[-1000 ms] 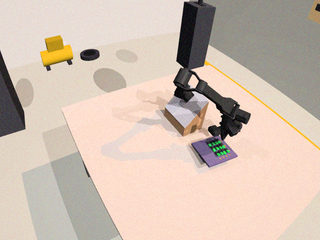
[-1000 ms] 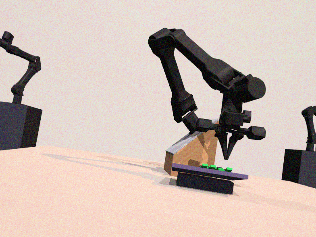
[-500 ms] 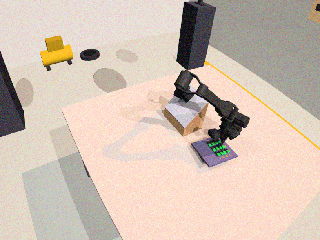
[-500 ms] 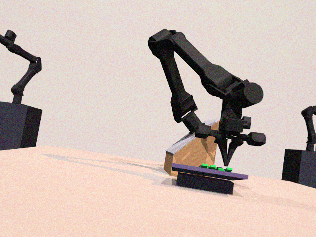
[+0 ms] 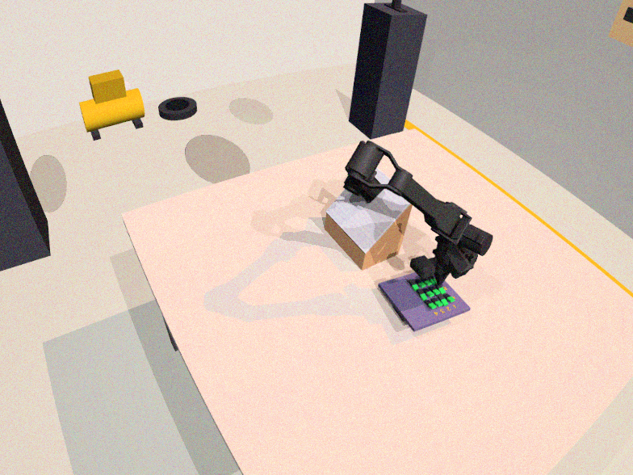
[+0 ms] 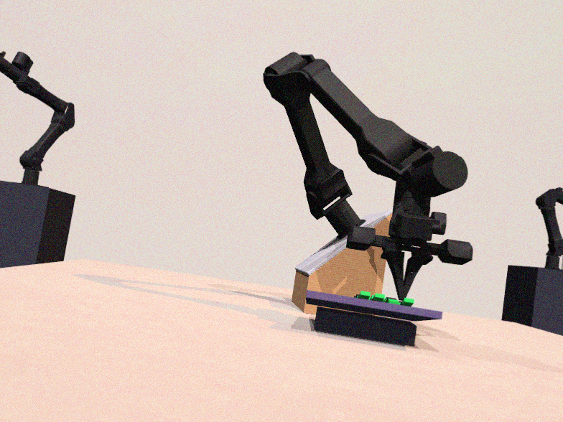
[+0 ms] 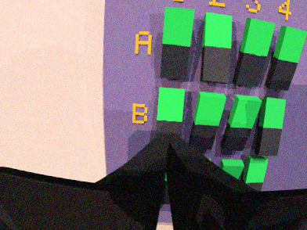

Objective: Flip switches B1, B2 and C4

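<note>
Over panel (image 7: 120,66), gripper (image 7: 168,141) jaws fully closed on nothing, tip at B1 (image 7: 171,110) near end. B1 press underway at best; B2 (image 7: 208,118), C4 (image 7: 255,170) still to do.

One purple panel (image 5: 417,308), twelve green switches (image 7: 178,27), one wooden block (image 5: 375,241), one tyre (image 5: 177,107).

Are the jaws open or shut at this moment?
Shut. In the wrist view the gripper has both black fingers meeting above switch B1, holding nothing.
</note>
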You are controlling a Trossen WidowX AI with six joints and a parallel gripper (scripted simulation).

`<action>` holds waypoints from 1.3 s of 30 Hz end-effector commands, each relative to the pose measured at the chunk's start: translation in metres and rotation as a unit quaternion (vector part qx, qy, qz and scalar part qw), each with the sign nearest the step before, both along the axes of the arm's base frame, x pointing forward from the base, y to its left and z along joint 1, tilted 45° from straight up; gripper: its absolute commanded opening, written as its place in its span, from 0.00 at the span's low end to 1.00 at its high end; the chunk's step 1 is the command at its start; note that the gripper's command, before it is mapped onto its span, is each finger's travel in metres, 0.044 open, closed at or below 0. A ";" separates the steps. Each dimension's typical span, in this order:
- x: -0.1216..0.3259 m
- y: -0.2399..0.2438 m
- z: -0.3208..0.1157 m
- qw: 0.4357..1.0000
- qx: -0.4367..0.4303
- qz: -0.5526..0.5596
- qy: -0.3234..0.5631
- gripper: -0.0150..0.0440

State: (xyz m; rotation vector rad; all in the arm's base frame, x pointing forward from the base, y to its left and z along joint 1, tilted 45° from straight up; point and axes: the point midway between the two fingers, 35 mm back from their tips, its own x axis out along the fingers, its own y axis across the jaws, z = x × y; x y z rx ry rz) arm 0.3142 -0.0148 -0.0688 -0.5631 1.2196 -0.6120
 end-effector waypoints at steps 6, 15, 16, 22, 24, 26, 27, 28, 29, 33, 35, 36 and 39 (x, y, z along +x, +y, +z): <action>0.000 -0.001 0.000 1.000 -0.002 0.002 0.001 0.25; 0.000 -0.001 -0.001 1.000 -0.002 0.002 0.001 0.25; 0.000 -0.001 -0.001 1.000 -0.002 0.002 0.001 0.25; 0.001 -0.002 -0.001 1.000 -0.002 0.002 0.001 0.25; 0.001 -0.002 -0.002 1.000 -0.002 0.002 0.001 0.25; 0.001 -0.002 -0.002 1.000 -0.002 0.002 0.001 0.25; 0.001 -0.003 -0.002 1.000 -0.002 0.002 0.001 0.25; 0.001 -0.003 -0.002 1.000 -0.002 0.002 0.001 0.25; 0.001 -0.003 -0.002 1.000 -0.002 0.002 0.001 0.25; 0.001 -0.003 -0.002 1.000 -0.002 0.002 0.001 0.25; 0.001 -0.003 -0.003 1.000 -0.002 0.002 0.001 0.25; 0.001 -0.003 -0.003 1.000 -0.002 0.002 0.001 0.25; 0.001 -0.004 -0.003 1.000 -0.002 0.002 0.001 0.25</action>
